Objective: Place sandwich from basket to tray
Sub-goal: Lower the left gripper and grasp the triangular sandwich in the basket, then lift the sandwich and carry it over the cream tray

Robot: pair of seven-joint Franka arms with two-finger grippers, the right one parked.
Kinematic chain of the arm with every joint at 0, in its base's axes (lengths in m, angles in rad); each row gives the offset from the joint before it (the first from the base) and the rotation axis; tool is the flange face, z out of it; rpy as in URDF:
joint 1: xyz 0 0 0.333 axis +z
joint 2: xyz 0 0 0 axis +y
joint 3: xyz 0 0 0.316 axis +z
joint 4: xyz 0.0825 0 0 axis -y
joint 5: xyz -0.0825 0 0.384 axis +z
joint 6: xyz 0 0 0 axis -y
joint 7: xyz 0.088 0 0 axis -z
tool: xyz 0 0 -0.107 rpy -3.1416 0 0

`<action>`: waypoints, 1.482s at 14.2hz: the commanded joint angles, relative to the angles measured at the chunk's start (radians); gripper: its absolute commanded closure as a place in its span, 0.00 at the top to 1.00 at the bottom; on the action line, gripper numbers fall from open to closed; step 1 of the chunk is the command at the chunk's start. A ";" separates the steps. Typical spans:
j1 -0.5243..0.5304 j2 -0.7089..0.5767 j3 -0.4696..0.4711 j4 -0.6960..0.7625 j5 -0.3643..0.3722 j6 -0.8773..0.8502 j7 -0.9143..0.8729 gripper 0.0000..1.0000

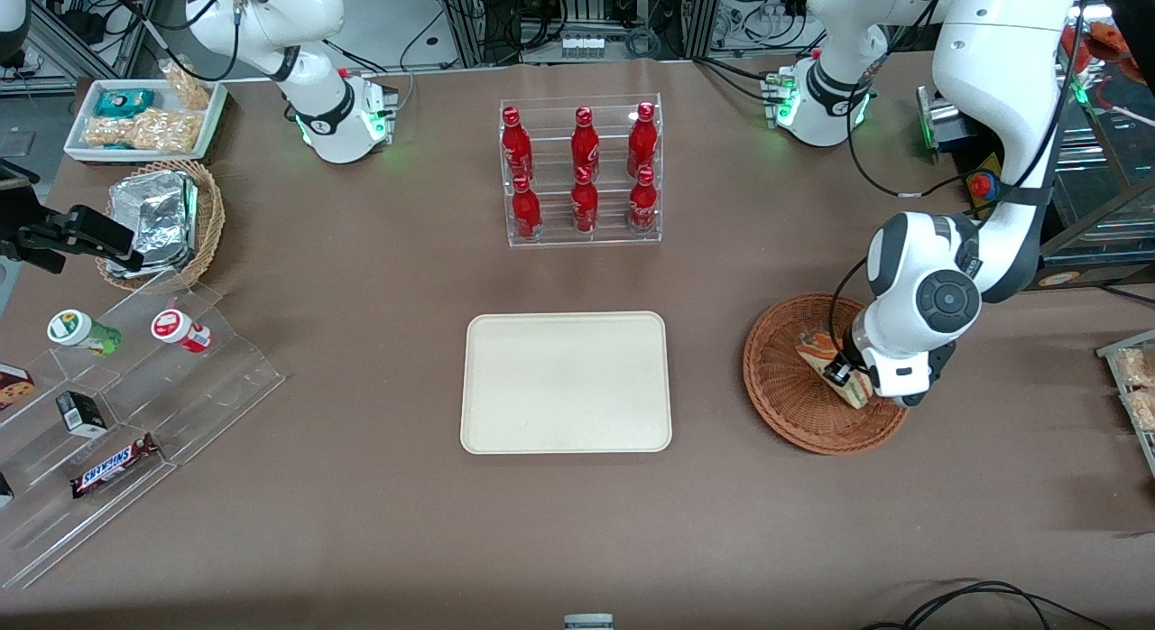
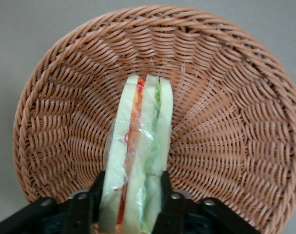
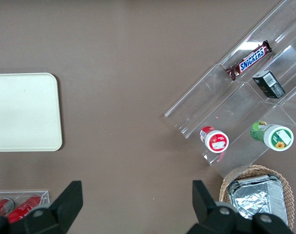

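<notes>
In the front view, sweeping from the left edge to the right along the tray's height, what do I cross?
Clear stepped display stand → tray → basket → sandwich → left arm's end effector, fingers on either side of the sandwich, over the basket.

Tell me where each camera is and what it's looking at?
Front view: sits high, facing the robots over the table; shows both arms, the tray, and the basket.
Left wrist view: rides the working arm, looking down into the basket; its gripper has a finger on each side of the sandwich.
Right wrist view: rides the parked arm, looking down at the tray and a clear snack stand; its own dark fingers show.
Shared: front and left wrist views both see the sandwich in the basket.
</notes>
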 commanded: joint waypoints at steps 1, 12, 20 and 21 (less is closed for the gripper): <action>-0.002 -0.019 0.001 0.085 -0.005 -0.146 -0.007 0.07; -0.142 0.242 -0.230 0.604 0.052 -0.359 0.243 0.09; -0.368 0.377 -0.232 0.709 0.138 -0.172 0.265 0.04; -0.394 0.401 -0.232 0.734 0.137 -0.158 0.256 0.04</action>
